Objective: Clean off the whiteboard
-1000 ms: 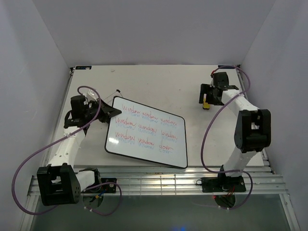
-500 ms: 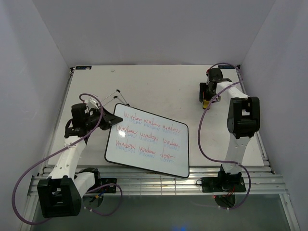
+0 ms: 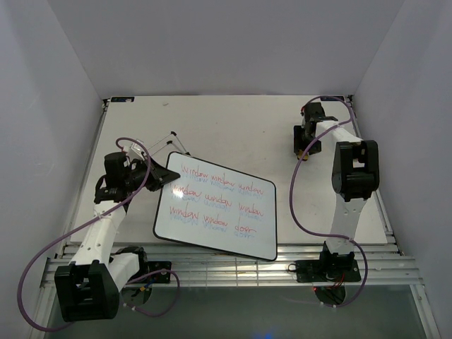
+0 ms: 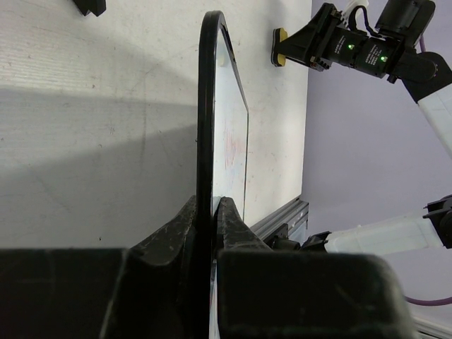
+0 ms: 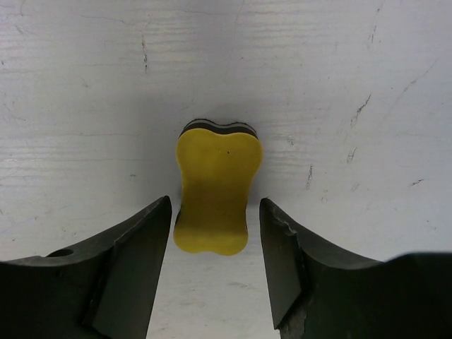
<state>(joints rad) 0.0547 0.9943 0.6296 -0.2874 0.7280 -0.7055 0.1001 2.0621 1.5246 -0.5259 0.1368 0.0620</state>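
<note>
Writing is found on one item only: the whiteboard. Seen from overhead, its glossy face bears three rows of red handwriting. Each row runs along the board's long side and slants with the board.

- Top row: reads "Window window window", the first letter seemingly a capital.
- Middle row: appears to repeat the same three words, but the strokes at its right end are hard to make out.
- Bottom row: reads "window window", then a shorter word, seemingly "door"; not certain at this size.

A paler bluish trace sits just under each row and is unreadable. In the left wrist view the board stands edge-on, and a faint red smear on its face is not legible.
</note>
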